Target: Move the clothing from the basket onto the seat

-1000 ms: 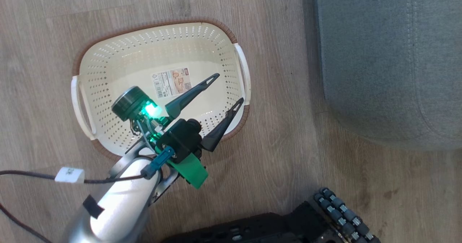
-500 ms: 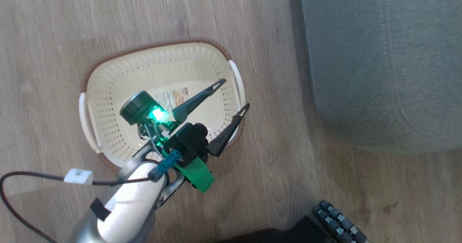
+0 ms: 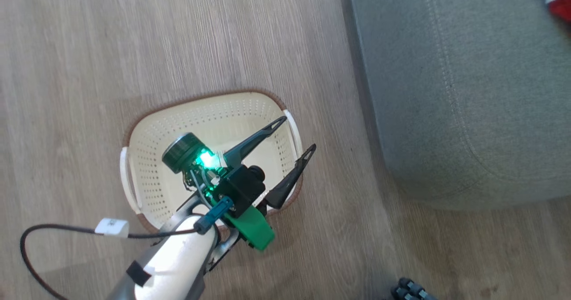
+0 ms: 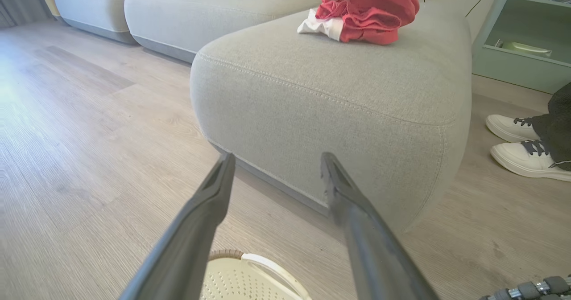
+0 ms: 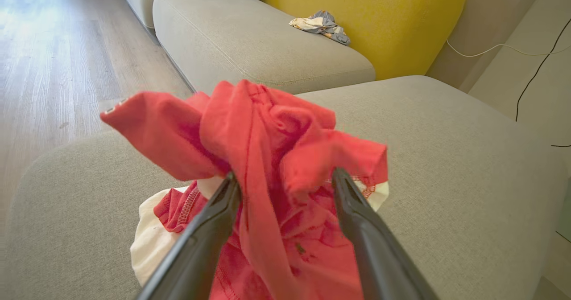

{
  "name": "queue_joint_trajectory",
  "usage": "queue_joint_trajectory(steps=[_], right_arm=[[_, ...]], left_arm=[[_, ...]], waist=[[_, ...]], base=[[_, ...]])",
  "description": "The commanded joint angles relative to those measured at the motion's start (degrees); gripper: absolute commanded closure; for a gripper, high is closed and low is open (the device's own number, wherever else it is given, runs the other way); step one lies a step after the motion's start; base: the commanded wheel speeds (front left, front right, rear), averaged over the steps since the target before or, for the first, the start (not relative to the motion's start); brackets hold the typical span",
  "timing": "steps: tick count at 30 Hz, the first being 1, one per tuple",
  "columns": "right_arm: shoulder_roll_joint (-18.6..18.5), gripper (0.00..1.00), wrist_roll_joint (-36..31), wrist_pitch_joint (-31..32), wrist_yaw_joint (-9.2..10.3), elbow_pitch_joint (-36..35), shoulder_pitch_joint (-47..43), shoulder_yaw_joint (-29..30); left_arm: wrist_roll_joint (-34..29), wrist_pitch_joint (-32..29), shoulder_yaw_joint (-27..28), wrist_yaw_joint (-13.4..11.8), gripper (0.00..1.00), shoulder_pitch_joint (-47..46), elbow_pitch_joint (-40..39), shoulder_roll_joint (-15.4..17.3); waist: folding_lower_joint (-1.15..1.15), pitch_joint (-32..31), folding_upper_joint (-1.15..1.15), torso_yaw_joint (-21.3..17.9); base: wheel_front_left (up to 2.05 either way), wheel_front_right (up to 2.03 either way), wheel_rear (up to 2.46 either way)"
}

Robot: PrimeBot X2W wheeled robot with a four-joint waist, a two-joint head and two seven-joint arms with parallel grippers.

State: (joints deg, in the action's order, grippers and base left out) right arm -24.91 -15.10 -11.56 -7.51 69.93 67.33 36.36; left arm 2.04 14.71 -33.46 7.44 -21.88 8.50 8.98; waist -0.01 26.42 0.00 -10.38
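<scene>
The cream basket (image 3: 147, 166) stands on the wood floor with nothing in it that I can see; its white handle (image 4: 263, 264) shows below my left fingers. Above its right end my left gripper (image 3: 295, 135) hangs open, and in the left wrist view this gripper (image 4: 277, 157) points at the grey seat (image 4: 334, 90). The red clothing (image 4: 366, 17) lies heaped on top of the seat (image 3: 446, 90), a bit of it (image 3: 561, 3) showing at the corner. My right gripper (image 5: 285, 175) is open, one finger on each side of the crumpled red clothing (image 5: 267, 135).
More grey cushions (image 5: 250, 37) and a yellow one (image 5: 379, 19) with a patterned cloth (image 5: 319, 23) lie beyond. A person's white shoes (image 4: 513, 139) stand on the floor right of the seat, by a teal shelf (image 4: 522, 32). A black cable (image 3: 44, 237) trails from my left arm.
The head camera has swung up and right, so the basket sits lower in the picture and red cloth has come in at the top right. My left gripper stays open over the basket.
</scene>
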Motion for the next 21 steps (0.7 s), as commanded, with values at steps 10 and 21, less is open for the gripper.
queue_joint_trajectory(steps=[10, 21], right_arm=[[-2.3, 0.0, 4.58, -1.61, 0.02, 0.42, 1.1, -8.09], [-1.4, 0.0, 19.4, -3.29, 0.02, -6.64, -1.77, -21.35]], left_arm=[[0.02, 0.29, 3.24, -0.13, 0.0, 3.08, -1.3, -1.76], [0.16, 0.29, 5.32, -1.05, 0.0, 6.96, -1.65, -3.26]], waist=[[0.01, -7.27, 0.0, 0.09], [0.01, -14.15, 0.0, 0.99]], base=[[0.0, 0.0, 0.0], [0.0, 0.0, 0.0]])
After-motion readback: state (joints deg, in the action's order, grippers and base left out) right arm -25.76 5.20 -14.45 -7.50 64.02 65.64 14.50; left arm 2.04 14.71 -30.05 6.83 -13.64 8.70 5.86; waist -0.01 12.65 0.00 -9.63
